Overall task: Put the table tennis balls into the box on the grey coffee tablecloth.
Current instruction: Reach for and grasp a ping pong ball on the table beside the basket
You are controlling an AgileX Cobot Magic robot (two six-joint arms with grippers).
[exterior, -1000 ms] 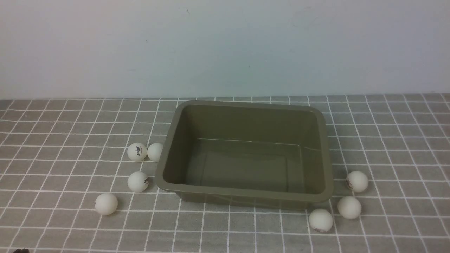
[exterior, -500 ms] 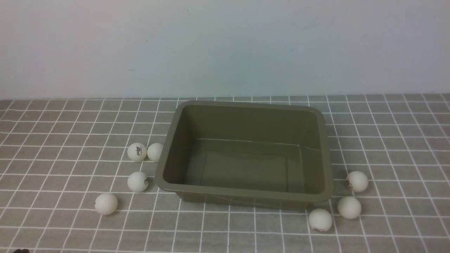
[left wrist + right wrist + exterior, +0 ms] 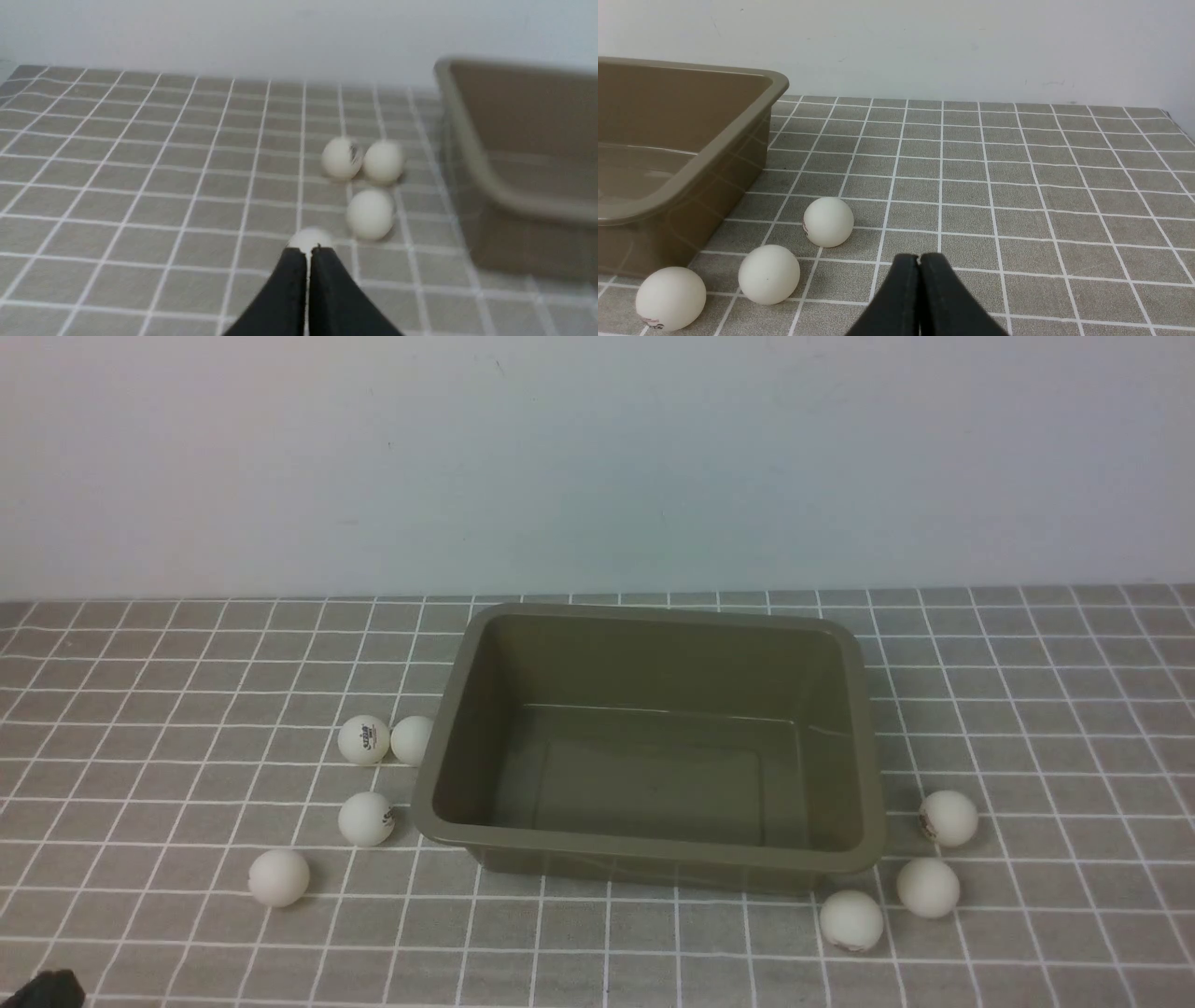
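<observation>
**A:** How is the left arm posed?

**B:** It sits low and reaches forward. The left gripper [image 3: 308, 252] points along the grey-brown tablecloth with its grid of thin white lines [image 3: 140, 186]. Its two black fingers [image 3: 285, 289] are pressed together, with only a thin seam between them. In the front view just a dark scrap of the gripper shows, at the near left corner.

**A:** And the small matte white table tennis balls?

**B:** One ball [image 3: 309, 237] lies just past those fingertips and is half hidden by them. I cannot tell whether it touches them. A second ball [image 3: 370, 213] lies farther ahead and to their right. Beyond it, a logo-printed ball [image 3: 341, 157] touches a plain one [image 3: 383, 161]. Right of that pair stands the shallow olive-brown plastic box with a rolled rim [image 3: 467, 149].

**A:** The right arm?

**B:** It is in the same low, forward pose. The right gripper [image 3: 919, 257] has its fingers closed flat against each other. Ahead and to their left lies one ball [image 3: 828, 221], and another ball [image 3: 769, 274] lies farther left. A third ball [image 3: 670, 297] lies just beside the box's near corner. All seven balls lie on the cloth, outside the box. A pale wall [image 3: 597, 457] rises at the cloth's far edge.
</observation>
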